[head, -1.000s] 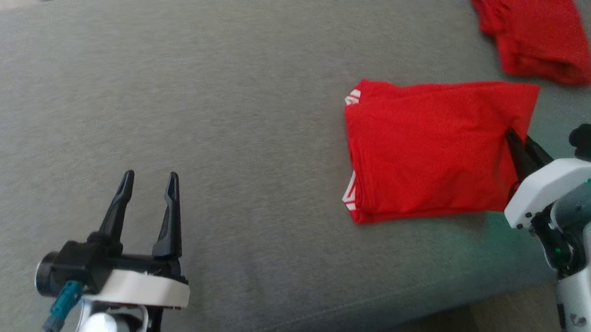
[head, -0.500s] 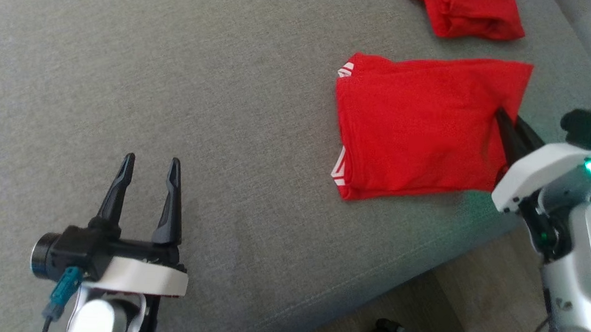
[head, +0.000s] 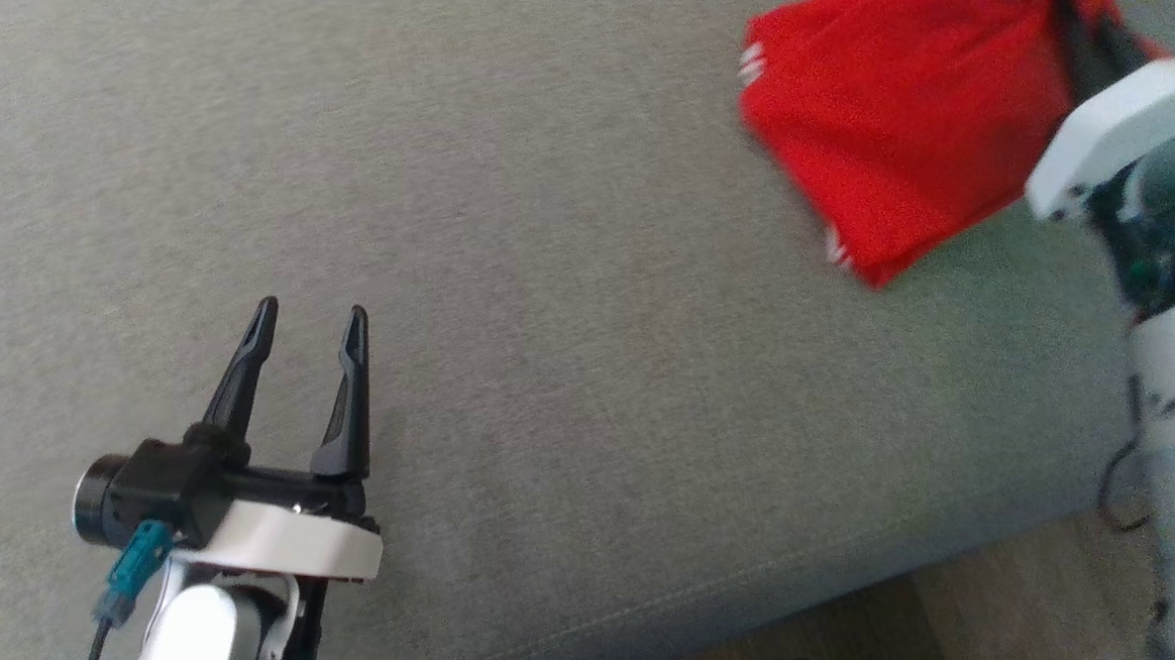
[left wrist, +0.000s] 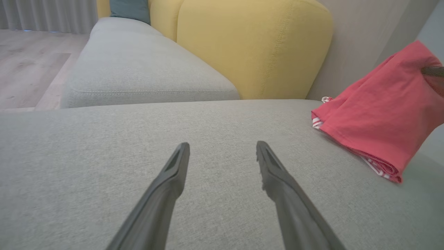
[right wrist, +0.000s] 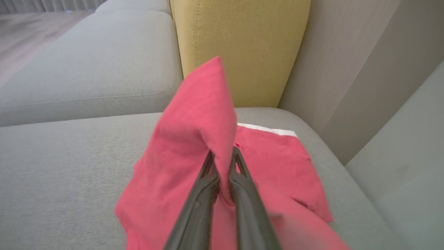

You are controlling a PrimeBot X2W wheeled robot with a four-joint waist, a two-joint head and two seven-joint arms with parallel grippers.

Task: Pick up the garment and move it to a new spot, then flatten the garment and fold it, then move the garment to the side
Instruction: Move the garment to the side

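Garment (head: 893, 135) higher now, second garment (right wrist: 277, 156) below

Soft matt red cloth of the garment (head: 903, 136), coarse grey woven fabric on the sofa seat (head: 550, 269), yellow backrest (left wrist: 256, 45) in finer weave — stitched seams, left gripper (head: 312, 308) in matt dark plastic with smooth white shell, pale wood-grain floor (left wrist: 27, 69)

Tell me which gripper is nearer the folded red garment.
Right. The right gripper is shut on the edge of the folded red garment, holding it partly raised. The left gripper stands open over bare grey cushion, off to its left, apart from it.
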